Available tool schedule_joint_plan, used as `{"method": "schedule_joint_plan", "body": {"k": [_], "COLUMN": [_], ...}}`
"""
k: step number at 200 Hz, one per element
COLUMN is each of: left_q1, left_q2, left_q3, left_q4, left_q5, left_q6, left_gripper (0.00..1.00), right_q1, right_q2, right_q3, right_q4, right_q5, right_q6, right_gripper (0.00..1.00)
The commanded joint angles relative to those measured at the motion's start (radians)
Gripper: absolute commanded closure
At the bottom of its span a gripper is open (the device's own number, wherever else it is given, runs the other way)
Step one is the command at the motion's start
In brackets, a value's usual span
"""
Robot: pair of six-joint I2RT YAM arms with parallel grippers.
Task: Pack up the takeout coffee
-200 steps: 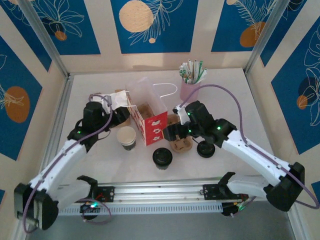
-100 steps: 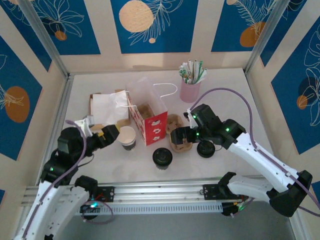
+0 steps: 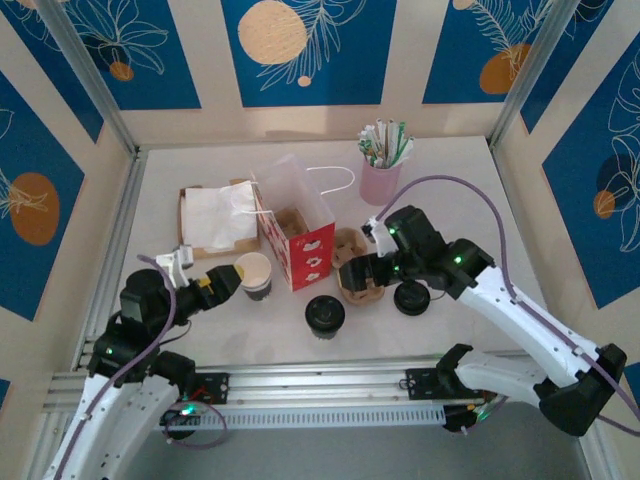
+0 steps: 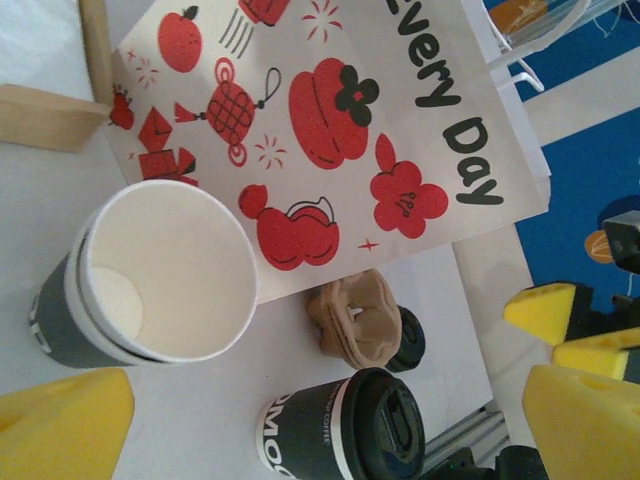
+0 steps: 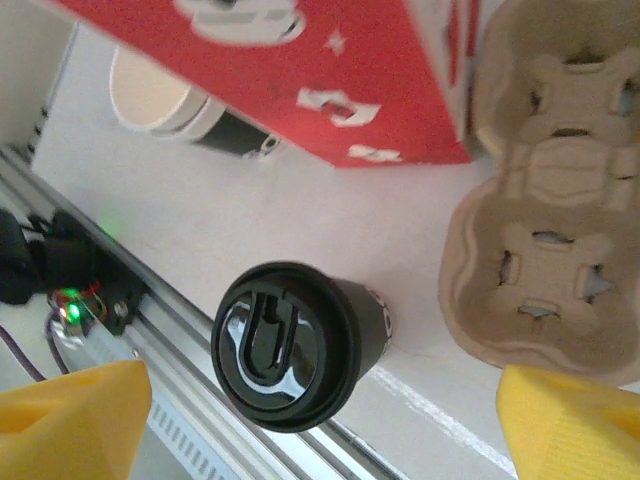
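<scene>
Top external view gives you the layout: on the tabletop (image 3: 470, 190) the red-and-white paper bag (image 3: 296, 238) stands open, and everything else is best read from it.

The left claw (image 3: 218, 284) sits to the bag's left, well above the table and aimed toward it, spread wide with nothing between its yellow pads (image 4: 62, 425). The right claw (image 3: 352, 272) hangs off the bag's right side over the pulp cup carrier (image 3: 362, 280), also wide and empty.

The takeout coffee (image 3: 253, 275) stands just beside the bag's left front face, between the bag and the left claw. You cannot tell whether its rim touches the bag. It is upright, long axis vertical, mouth facing straight up with no lid on it.

Watch these risks:
- A hard squeeze may buckle the thin paper wall, since the open rim has no lid to stiffen it.
- A push from the left may shove the cup into the bag and tip either one; the bag looks light.
- A tilted carry would spill anything inside.
- The lidded dark cup (image 3: 325, 316) in front of the bag could be clipped on the way.
</scene>
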Motion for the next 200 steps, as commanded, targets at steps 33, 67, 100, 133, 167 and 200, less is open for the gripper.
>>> {"method": "schedule_joint_plan", "body": {"k": [33, 67, 100, 133, 167, 200], "left_q1": [0.003, 0.003, 0.003, 0.003, 0.003, 0.003], "left_q2": [-0.008, -0.015, -0.029, -0.035, -0.037, -0.041], "left_q3": [-0.076, -0.092, -0.105, -0.107, -0.102, -0.103], "left_q4": [0.152, 0.151, 0.146, 0.141, 0.127, 0.12], "left_q5": [0.034, 0.037, 0.034, 0.035, 0.028, 0.027], "left_q6": [0.004, 0.018, 0.025, 0.031, 0.045, 0.055], "left_gripper": [0.0, 0.0, 0.0, 0.0, 0.0, 0.0], "right_q1": [0.181, 0.253, 0.278, 0.314, 0.339, 0.37], "right_q2": [0.121, 0.198, 0.277, 0.356, 0.423, 0.482], "right_q3": [0.073, 0.122, 0.204, 0.267, 0.313, 0.365], "right_q4": [-0.101, -0.153, -0.239, -0.302, -0.331, -0.353], "right_q5": [0.131, 0.183, 0.189, 0.216, 0.235, 0.266], "right_q6": [-0.054, -0.05, -0.034, -0.019, -0.004, 0.003], "right_gripper": [0.13, 0.13, 0.12, 0.11, 0.17, 0.14]}}
